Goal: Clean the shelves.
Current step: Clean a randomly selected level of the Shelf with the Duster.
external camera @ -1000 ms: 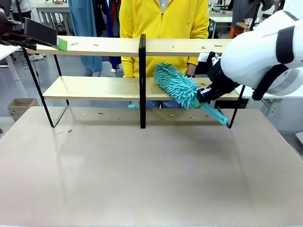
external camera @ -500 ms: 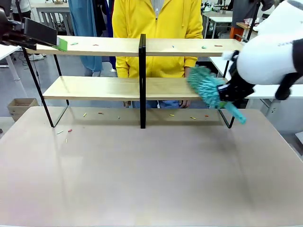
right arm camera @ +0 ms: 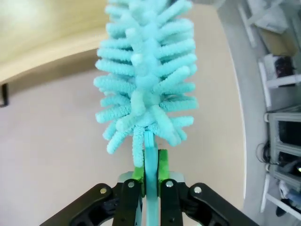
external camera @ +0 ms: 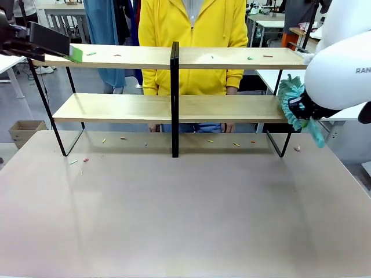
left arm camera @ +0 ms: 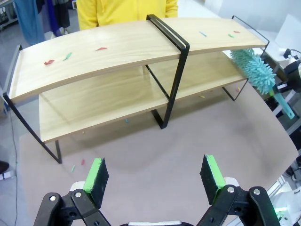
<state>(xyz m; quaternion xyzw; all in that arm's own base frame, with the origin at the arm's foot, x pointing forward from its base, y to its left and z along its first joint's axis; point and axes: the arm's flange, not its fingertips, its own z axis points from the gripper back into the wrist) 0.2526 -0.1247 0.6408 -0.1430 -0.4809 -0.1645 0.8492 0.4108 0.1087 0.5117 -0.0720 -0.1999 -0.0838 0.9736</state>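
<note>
Teal microfibre duster (right arm camera: 146, 75) is sitting clamped by its handle in my right gripper (right arm camera: 150, 172), just off the right end of the shelves (external camera: 116, 107) at the far side of the grey table (external camera: 185, 220). My left gripper (left arm camera: 154, 172) is hovering with jaws wide. Lower board (external camera: 226, 108) is looking clean, but coloured scraps (external camera: 249, 57) are dotting the top board (external camera: 139, 56) and the table, so I am judging much left. A person (external camera: 194, 23) in yellow is standing behind.

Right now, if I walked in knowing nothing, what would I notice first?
A fluffy turquoise duster, clamped by its handle in the right gripper, hangs at the right end of the lower board of the shelves. Behind the shelves stands a person in a bright yellow hoodie. Small coloured scraps dot the top board and the table.
</note>
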